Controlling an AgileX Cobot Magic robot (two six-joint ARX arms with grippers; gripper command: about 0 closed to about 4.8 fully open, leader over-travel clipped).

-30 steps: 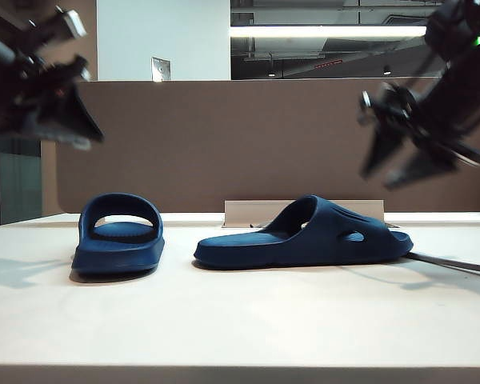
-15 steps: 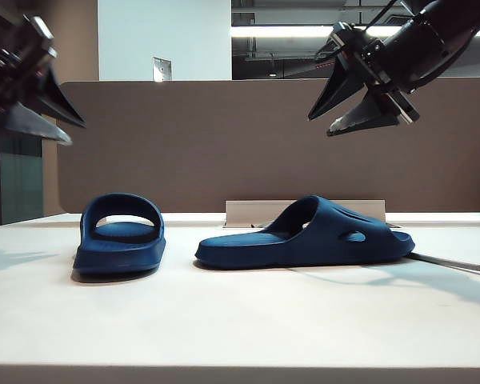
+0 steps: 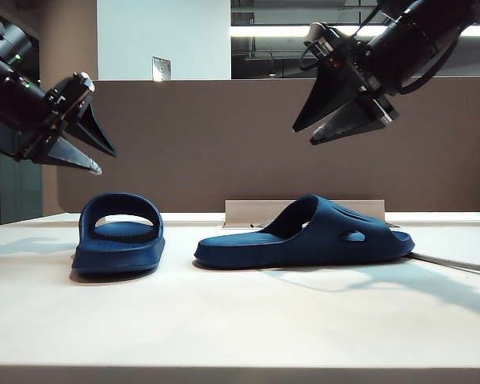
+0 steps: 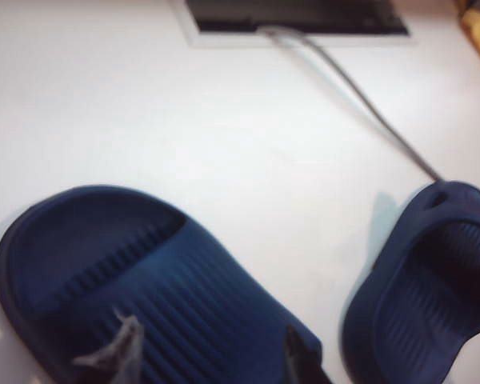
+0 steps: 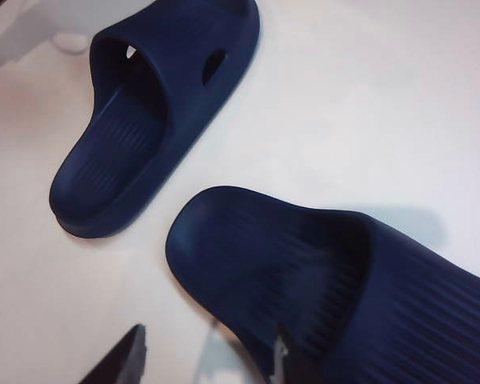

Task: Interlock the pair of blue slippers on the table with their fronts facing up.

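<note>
two foam slippers, left [image 3: 118, 234] and right [image 3: 304, 234], lie apart, soles down on the table [image 3: 240, 320]; likely light, springy, best pinched at strap or sole edge; left gripper [image 3: 86, 148] and right gripper [image 3: 324, 122] hover above, jaws apart, empty.

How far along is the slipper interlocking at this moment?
Nothing done: the left slipper and right slipper lie apart, soles flat on the table. In hand: the left gripper and right gripper hover open above them, holding nothing. Left: grasping, standing and interlocking both.
</note>
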